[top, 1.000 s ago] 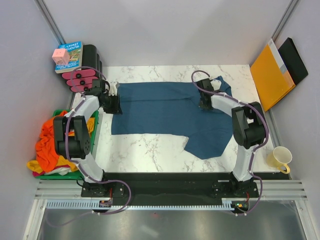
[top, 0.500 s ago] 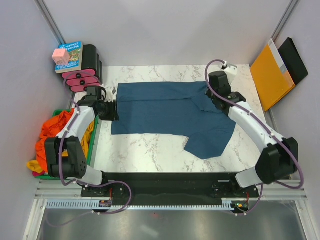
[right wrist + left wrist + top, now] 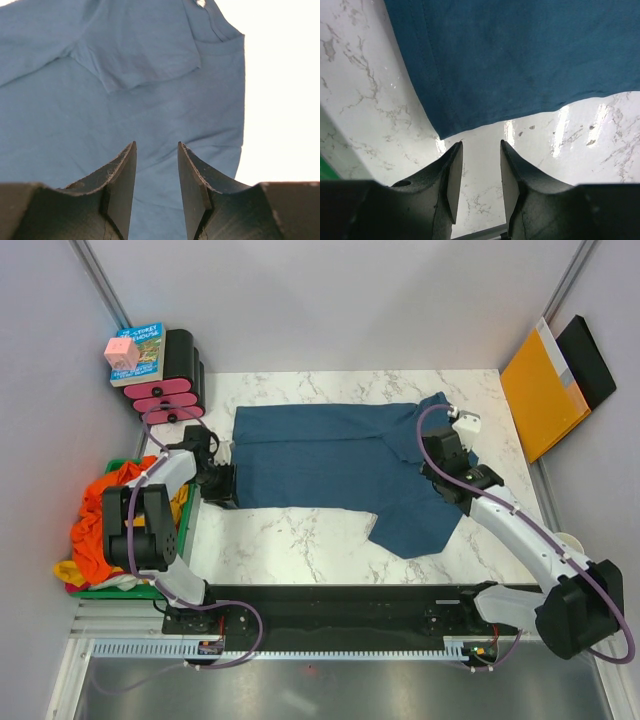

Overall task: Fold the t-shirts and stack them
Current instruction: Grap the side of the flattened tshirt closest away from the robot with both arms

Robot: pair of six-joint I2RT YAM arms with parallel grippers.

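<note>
At the left, beside the table, the orange and yellow t-shirts (image 3: 95, 530) lie crumpled in a soft heap. The left gripper (image 3: 479, 150) is low over the glossy white marble table (image 3: 300, 530), at the near left corner of the teal t-shirt (image 3: 330, 460). Its dark jaws stand partly apart and hold nothing. The teal cloth lies flat and matte, with a stitched hem. Further right, the right gripper (image 3: 156, 150) hovers over this shirt near a sleeve, jaws also partly apart and empty.

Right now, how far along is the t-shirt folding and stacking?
Done: the teal t-shirt lies spread on the table. In hand: nothing; the left gripper and right gripper are both open. Left: folding it, plus the orange t-shirt and yellow t-shirt heaped beside the table; no stack.
</note>
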